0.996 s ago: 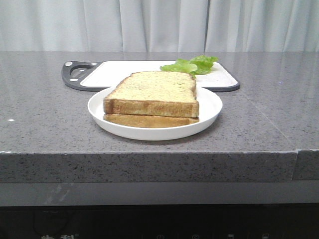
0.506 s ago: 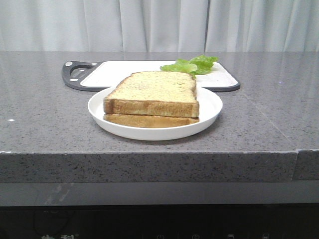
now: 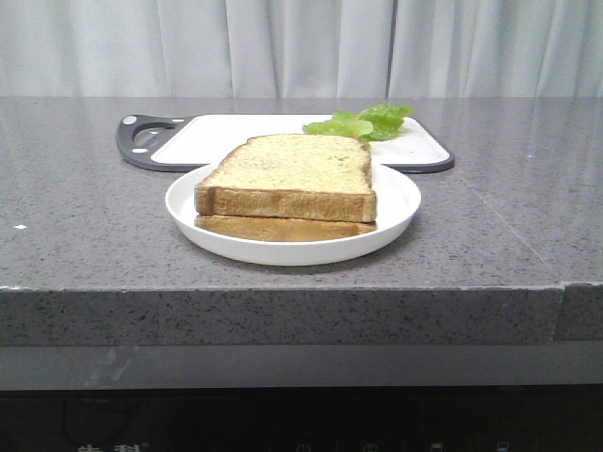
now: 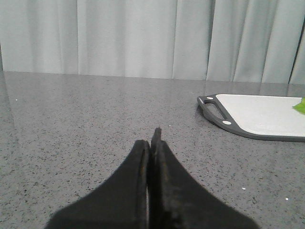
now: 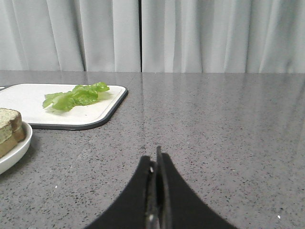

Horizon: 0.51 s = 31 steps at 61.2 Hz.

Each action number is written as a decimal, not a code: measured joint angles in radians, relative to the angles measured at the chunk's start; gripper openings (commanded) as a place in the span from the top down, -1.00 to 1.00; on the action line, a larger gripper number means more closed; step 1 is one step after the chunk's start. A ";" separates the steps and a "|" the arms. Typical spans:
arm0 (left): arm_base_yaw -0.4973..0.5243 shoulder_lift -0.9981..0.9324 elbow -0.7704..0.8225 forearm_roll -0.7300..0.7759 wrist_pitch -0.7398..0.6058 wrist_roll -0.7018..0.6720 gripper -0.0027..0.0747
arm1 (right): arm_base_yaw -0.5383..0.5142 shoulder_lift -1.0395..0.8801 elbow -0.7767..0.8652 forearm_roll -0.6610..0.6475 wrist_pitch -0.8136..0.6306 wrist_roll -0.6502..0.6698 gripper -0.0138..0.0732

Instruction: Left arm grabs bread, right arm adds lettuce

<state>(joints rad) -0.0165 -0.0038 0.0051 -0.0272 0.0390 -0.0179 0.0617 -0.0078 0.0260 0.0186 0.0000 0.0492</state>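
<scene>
Golden-crusted bread (image 3: 287,176) tops a thinner slice (image 3: 283,228), well right of the left end effector (image 4: 151,143); lettuce (image 5: 75,95) lies ahead-left of the right end effector (image 5: 156,162). Both are pressed together; grabbing both slices risks failure.

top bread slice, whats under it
Under the bread lies a thinner, flatter slice, only its front crust edge showing, on the white plate. Its face and the plate's middle are covered, so anything between them cannot be seen.
</scene>
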 measured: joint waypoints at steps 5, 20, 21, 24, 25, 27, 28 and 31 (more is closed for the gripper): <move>0.000 0.000 -0.011 -0.015 0.003 0.000 0.98 | 0.000 0.000 -0.005 0.006 0.013 0.000 0.84; 0.000 0.007 -0.222 -0.043 0.138 0.000 0.98 | 0.000 0.008 -0.208 0.024 0.153 0.000 0.84; 0.000 0.013 -0.245 -0.042 0.155 0.000 0.98 | 0.000 0.016 -0.233 0.025 0.167 0.000 0.84; 0.000 0.029 -0.294 -0.044 0.191 0.000 0.98 | 0.000 0.037 -0.281 0.025 0.194 0.000 0.84; 0.000 0.039 -0.318 -0.044 0.210 0.000 0.98 | 0.000 0.045 -0.297 0.025 0.203 0.000 0.84; 0.000 0.058 -0.350 -0.044 0.236 0.000 0.98 | 0.000 0.069 -0.338 0.025 0.224 0.000 0.84; 0.000 0.066 -0.374 -0.044 0.256 0.000 0.98 | 0.000 0.079 -0.353 0.026 0.233 0.000 0.84; 0.000 0.102 -0.429 -0.045 0.303 0.000 0.98 | 0.000 0.118 -0.415 0.026 0.267 0.000 0.84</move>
<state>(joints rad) -0.0165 0.0981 -0.4237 -0.0719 0.3416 -0.0179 0.0617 0.1103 -0.3885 0.0448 0.2670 0.0492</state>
